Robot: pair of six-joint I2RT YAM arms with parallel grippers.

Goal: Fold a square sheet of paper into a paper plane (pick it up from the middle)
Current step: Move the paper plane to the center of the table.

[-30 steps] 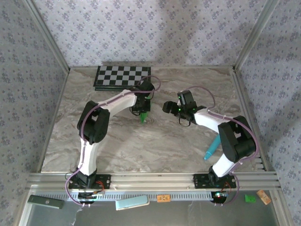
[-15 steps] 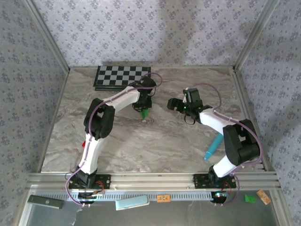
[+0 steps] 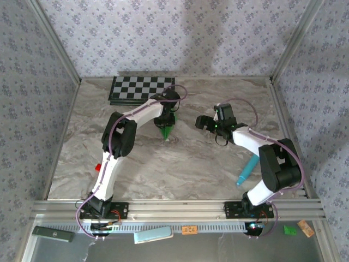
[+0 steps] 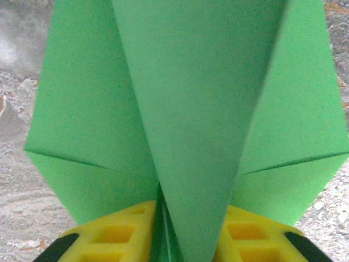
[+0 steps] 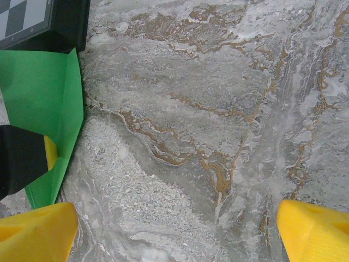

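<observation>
The paper plane (image 3: 167, 130) is bright green folded paper, a pointed dart with a centre crease, just in front of the checkerboard. My left gripper (image 3: 165, 122) is loosening on its folded keel, and in the left wrist view the wings (image 4: 191, 109) spread out above the yellow pads (image 4: 109, 236). The right gripper (image 3: 200, 121) hangs open to the right of the plane, apart from it. In the right wrist view its yellow fingertips (image 5: 38, 232) stand wide over bare marble, with the green paper (image 5: 38, 93) at the left edge.
The black-and-white checkerboard (image 3: 142, 87) lies at the back left. A teal marker (image 3: 246, 169) rests near the right arm's base. A small red block (image 3: 98, 166) sits by the left arm. Patterned walls enclose the marble table (image 3: 185, 164).
My left gripper has lowered the plane toward the table. The right gripper has drawn slightly away to the right and stayed open.
</observation>
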